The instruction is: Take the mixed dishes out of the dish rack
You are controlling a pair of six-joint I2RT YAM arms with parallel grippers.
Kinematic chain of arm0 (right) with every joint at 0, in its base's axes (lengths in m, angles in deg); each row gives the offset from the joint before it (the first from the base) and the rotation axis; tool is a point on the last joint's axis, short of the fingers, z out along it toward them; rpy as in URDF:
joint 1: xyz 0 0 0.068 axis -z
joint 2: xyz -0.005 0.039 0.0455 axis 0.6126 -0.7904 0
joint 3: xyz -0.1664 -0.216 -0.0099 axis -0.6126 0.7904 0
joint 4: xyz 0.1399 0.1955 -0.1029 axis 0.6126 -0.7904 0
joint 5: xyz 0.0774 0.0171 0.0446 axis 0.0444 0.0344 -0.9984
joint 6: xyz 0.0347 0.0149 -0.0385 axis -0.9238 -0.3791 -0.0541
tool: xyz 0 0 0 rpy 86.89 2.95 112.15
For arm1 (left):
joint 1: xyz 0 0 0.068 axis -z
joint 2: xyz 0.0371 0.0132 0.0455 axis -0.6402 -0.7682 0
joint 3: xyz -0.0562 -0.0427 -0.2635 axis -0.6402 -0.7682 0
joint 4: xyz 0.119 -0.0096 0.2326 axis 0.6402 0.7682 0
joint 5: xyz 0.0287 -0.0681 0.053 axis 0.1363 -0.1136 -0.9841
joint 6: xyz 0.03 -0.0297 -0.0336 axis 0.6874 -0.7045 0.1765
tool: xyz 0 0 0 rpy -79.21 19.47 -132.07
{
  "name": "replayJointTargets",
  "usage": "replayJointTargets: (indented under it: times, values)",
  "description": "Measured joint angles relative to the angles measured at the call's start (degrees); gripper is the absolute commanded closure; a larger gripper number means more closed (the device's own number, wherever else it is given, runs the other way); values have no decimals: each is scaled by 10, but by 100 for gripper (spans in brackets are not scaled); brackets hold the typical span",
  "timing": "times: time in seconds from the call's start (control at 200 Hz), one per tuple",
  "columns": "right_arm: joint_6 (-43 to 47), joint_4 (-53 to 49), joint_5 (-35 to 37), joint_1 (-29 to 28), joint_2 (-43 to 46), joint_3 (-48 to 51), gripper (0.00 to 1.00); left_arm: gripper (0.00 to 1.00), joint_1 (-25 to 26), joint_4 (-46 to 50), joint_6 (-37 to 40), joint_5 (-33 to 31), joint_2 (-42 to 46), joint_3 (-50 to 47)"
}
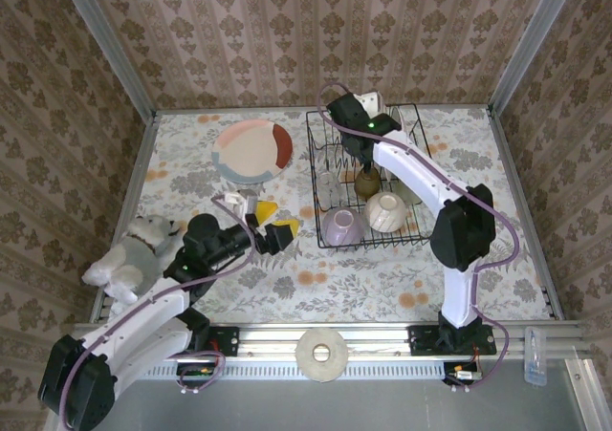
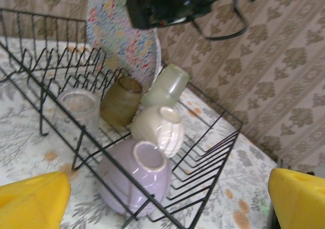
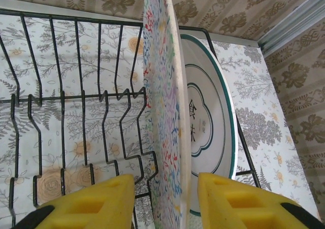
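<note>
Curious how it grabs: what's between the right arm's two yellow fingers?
A speckled plate, standing on edge in the rack, seen in the right wrist view.

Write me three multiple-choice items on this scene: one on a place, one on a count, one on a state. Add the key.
1. Where is the pink-and-red plate?
A. On the table, left of the dish rack
B. Inside the rack
C. In a gripper

2. How many plates stand on edge in the right wrist view?
A. One
B. Two
C. Four

3. How does the left gripper stand?
A. Shut, empty
B. Clamped on a plate
C. Open, empty

Key:
1 A: it lies flat on the floral tabletop, outside the rack.
2 B: the speckled plate and the green-rimmed plate stand side by side.
3 C: its yellow fingers are spread wide and grip nothing.
</note>
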Motion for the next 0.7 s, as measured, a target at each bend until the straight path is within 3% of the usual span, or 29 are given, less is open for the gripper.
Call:
replayJointTargets:
  times: [0.7]
  values:
    - [-13,-3,39,17,-36,-24,81,0,0,-47,-5,14,21,-6]
